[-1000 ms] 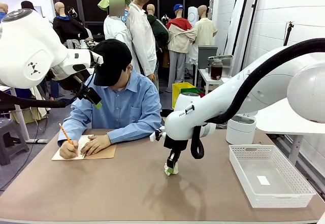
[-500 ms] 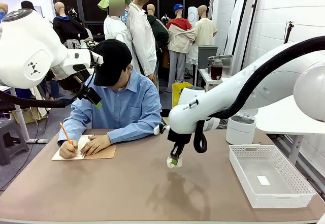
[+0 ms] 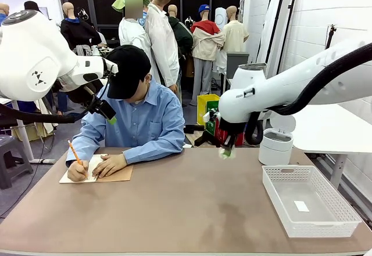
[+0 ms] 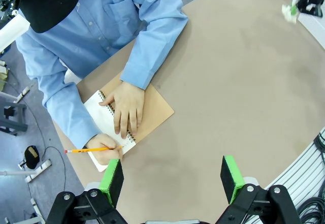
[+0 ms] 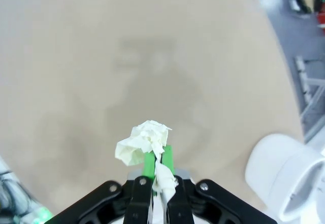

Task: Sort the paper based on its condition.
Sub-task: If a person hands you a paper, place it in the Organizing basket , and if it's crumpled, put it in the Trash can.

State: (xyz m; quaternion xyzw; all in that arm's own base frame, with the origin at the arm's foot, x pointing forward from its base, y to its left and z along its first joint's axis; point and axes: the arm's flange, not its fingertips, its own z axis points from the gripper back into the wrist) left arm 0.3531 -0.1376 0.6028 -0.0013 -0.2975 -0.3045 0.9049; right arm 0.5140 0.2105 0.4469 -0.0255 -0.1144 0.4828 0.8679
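My right gripper (image 3: 225, 150) is shut on a crumpled wad of white paper (image 3: 224, 153), held in the air above the table's far right part, a little left of a white round bin (image 3: 275, 146). The right wrist view looks down on the wad (image 5: 143, 141) pinched between the green pads (image 5: 148, 164), with the bin (image 5: 284, 176) at lower right. Raised high at the left, beside the person's cap, my left gripper (image 3: 108, 114) is open; its pads (image 4: 111, 181) stand wide apart with nothing between them. Far off in that view are the right gripper (image 4: 303, 3) and the wad (image 4: 290, 12).
The person leans over a spiral notebook (image 3: 110, 174) with a tan cover (image 4: 155, 113) at the table's far left, writing with an orange pencil (image 3: 74, 152). A white mesh basket (image 3: 325, 224) at the right holds a tiny white scrap (image 3: 301, 206).
My right gripper has risen from low over the middle of the table and swung right and away, carrying the paper wad toward the white bin. The left arm has stayed still.
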